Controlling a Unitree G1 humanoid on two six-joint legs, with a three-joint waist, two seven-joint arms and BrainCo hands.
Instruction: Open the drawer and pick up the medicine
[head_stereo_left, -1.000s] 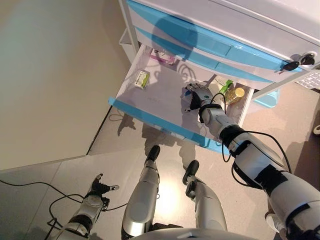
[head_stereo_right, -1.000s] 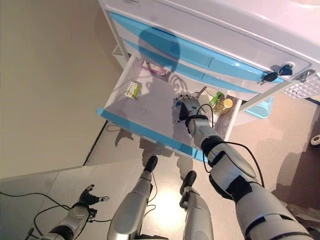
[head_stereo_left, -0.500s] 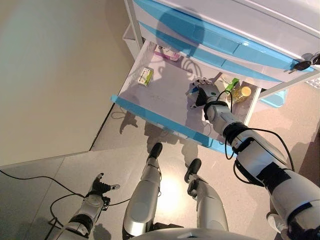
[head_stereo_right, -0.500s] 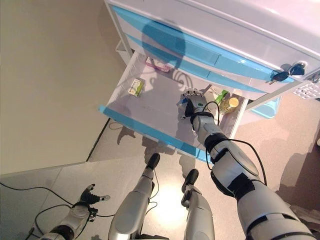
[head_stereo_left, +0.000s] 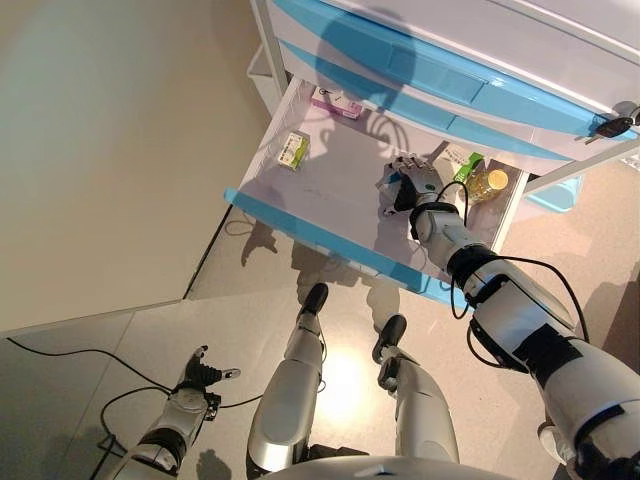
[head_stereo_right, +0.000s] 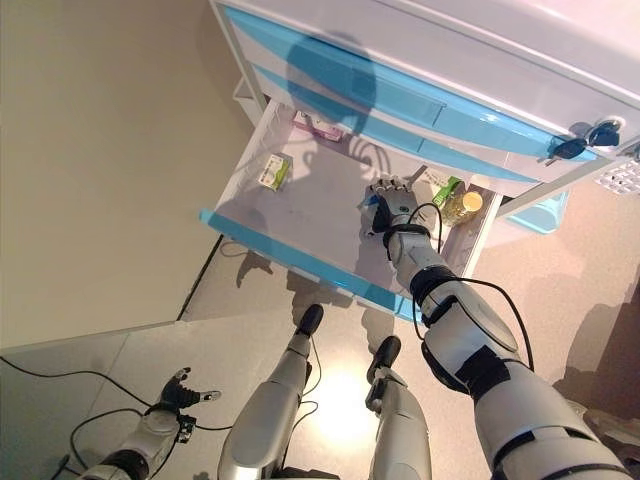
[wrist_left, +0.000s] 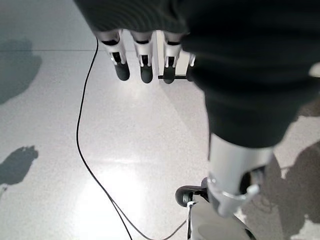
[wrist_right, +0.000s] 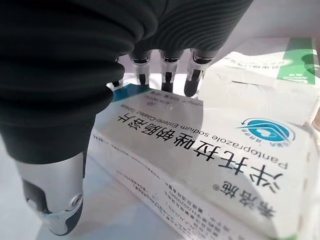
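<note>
- The drawer (head_stereo_left: 300, 215) looks like smooth plastic: pale, slightly see-through white tray with a glossy light-blue front lip.
- The cabinet (head_stereo_left: 560, 60) above the drawer is the same deal, white shell with shiny blue drawer fronts that catch a soft sheen.
- The medicine box (wrist_right: 200, 160) is printed cardboard, white, with a faint satin gloss; its edges look a bit soft.
- Right hand (wrist_right: 165, 75) over that box: matt black ribbed rubbery cover, brushed silver metal fingers, dull dark tips.
- Bottle (head_stereo_left: 490, 184) at the drawer's right end: clear plastic, yellow cap.
- Floor (wrist_left: 60, 125) under the drawer is polished, speckled grey, quite reflective.
</note>
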